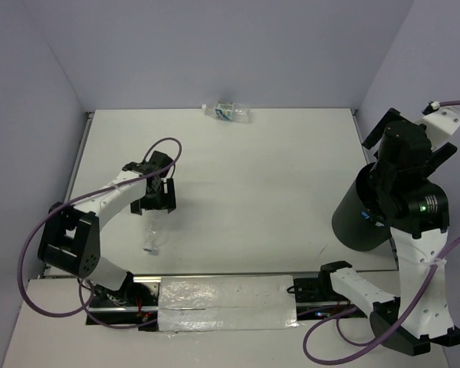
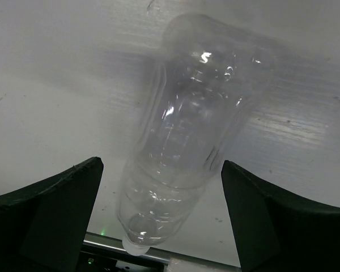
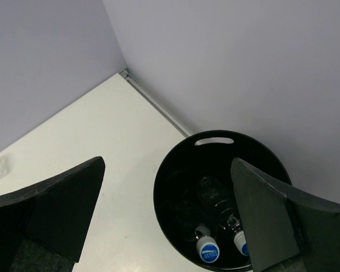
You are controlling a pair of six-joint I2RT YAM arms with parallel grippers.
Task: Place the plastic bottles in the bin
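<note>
A clear unlabelled plastic bottle (image 1: 153, 236) lies on the white table, white cap toward the near edge. My left gripper (image 1: 155, 193) is open just above it. In the left wrist view the bottle (image 2: 187, 141) sits between my fingers (image 2: 56, 198) with a gap on each side. A labelled bottle (image 1: 228, 112) lies at the far edge by the back wall. The black bin (image 1: 356, 218) stands at the right, without a lid. My right gripper (image 1: 405, 153) is open and empty above it. The right wrist view shows the bin (image 3: 175, 170) holding two bottles (image 3: 212, 198) with white caps.
Purple walls close the table at the back and sides. The arm bases and a silver-covered rail (image 1: 226, 303) line the near edge. A metal strip (image 3: 153, 99) runs along the wall foot near the bin.
</note>
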